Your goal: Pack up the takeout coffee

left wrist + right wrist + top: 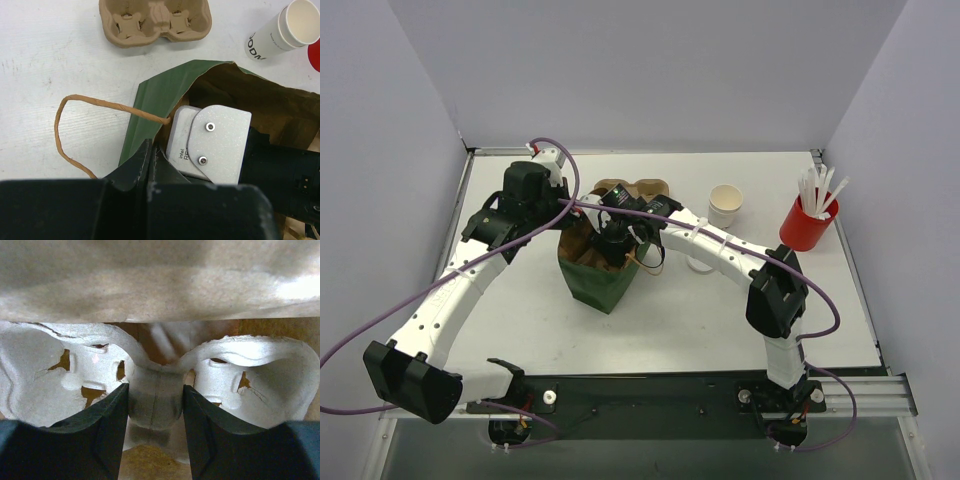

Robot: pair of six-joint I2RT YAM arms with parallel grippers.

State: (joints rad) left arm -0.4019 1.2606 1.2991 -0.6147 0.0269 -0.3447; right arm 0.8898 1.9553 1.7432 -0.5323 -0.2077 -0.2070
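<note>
Two nested white takeout cups (725, 205) with dark print stand open, without a lid, behind the right arm; they also show top right as the cups (282, 32). A green paper bag (595, 285) stands mid-table. My left gripper (150, 147) is shut on the bag's green rim (155, 100) and holds its mouth open. My right gripper (155, 390) reaches down inside the bag, its fingers on either side of the centre post of a pulp cup carrier (260, 375) lying on the bag's bottom. From above, the right gripper's fingers are hidden in the bag.
A second brown cup carrier (638, 190) lies empty on the table just behind the bag. A red cup of white sticks (807, 222) stands at the far right. A white round thing (700, 262) shows partly under the right forearm. The bag's twine handle (65, 130) loops out left.
</note>
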